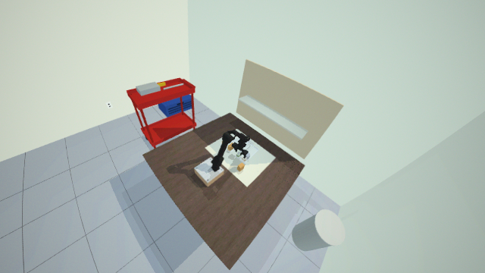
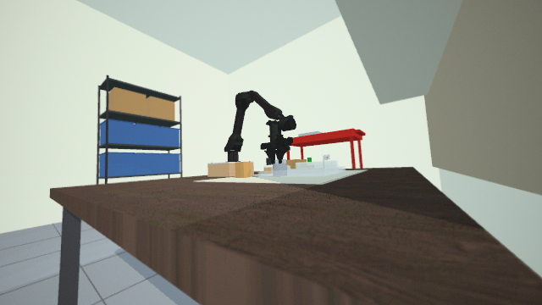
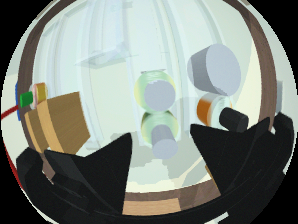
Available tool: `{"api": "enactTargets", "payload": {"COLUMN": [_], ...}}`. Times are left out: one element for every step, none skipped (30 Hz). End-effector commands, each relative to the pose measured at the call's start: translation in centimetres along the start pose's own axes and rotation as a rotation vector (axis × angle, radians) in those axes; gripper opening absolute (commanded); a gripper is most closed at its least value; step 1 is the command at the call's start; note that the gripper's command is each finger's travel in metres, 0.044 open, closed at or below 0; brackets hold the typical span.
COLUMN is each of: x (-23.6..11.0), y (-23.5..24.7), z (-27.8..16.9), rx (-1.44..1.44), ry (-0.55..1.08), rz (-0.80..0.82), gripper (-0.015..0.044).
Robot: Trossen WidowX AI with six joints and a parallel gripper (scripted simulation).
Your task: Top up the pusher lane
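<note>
— How many jars do you count from the wrist view?

— Five. Two pale green jars with grey lids stand one behind the other: the nearer one (image 3: 161,133) sits between the two black fingers, the farther one (image 3: 156,91) just behind it along the same line. A larger grey-lidded jar (image 3: 214,70) stands off to the right, and one orange jar with a black lid (image 3: 212,106) is just below it. A small yellow jar with a green lid stands at the far left.

— And the black parallel-jaw gripper (image 3: 160,152)?

— Released. Its two fingers stand parted to either side of the nearer green jar, with a gap showing on each side; nothing is clamped.

— Where is all this on the table?

— On the one cream mat (image 1: 258,167) lying on the dark wooden table (image 1: 212,227). In the top view the single black arm (image 1: 221,149) reaches from its tan wooden base block (image 1: 208,178) over the pale lane fixture (image 2: 313,169); the orange jar shows beside it on the mat.

— Can you make out the pusher plate or front stop?

— Not clearly; too small and blurred.

— Anything else around?

— One red two-shelf cart (image 1: 136,95), one black shelf rack (image 2: 102,127) with one tan and two blue boxes.
</note>
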State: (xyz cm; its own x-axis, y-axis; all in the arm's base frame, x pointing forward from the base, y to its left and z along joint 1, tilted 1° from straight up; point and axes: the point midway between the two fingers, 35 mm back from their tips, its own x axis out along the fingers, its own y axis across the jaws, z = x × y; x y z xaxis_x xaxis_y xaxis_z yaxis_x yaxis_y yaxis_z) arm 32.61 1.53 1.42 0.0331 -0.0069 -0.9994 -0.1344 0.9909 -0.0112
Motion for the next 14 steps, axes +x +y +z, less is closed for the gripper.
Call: {"api": "enactTargets", "payload": {"x": [-0.5,-0.5,-0.5,-0.6,-0.6,-0.6,-0.6,-0.6,-0.7,-0.7,-0.7,-0.7,-0.7,-0.7], "y": [0.0,0.0,0.0,0.0,0.0,0.0,0.0,0.0,-0.1,-0.1,-0.1,-0.1,-0.1,-0.1], "z": [0.2,0.2,0.1,0.0,-0.2,-0.4,-0.6,-1.0,-1.3,-1.6,-2.0,-2.3,-2.6,-3.0], "rx": [-0.003,-0.003,-0.003,-0.003,-0.003,-0.003,-0.003,-0.003,-0.003,-0.003,-0.003,-0.003,-0.003,-0.003], "ry": [-0.008,-0.008,-0.007,-0.007,-0.007,-0.007,-0.007,-0.007,-0.006,-0.006,-0.006,-0.006,-0.005,-0.005], "rz": [0.002,0.002,0.002,0.002,0.002,0.002,0.002,0.002,0.002,0.002,0.002,0.002,0.002,0.002], "gripper": [0.0294,0.0294,0.0294,0.0294,0.0294,0.0294,0.0294,0.0294,0.0294,0.0294,0.0294,0.0294,0.0294,0.0294]}}
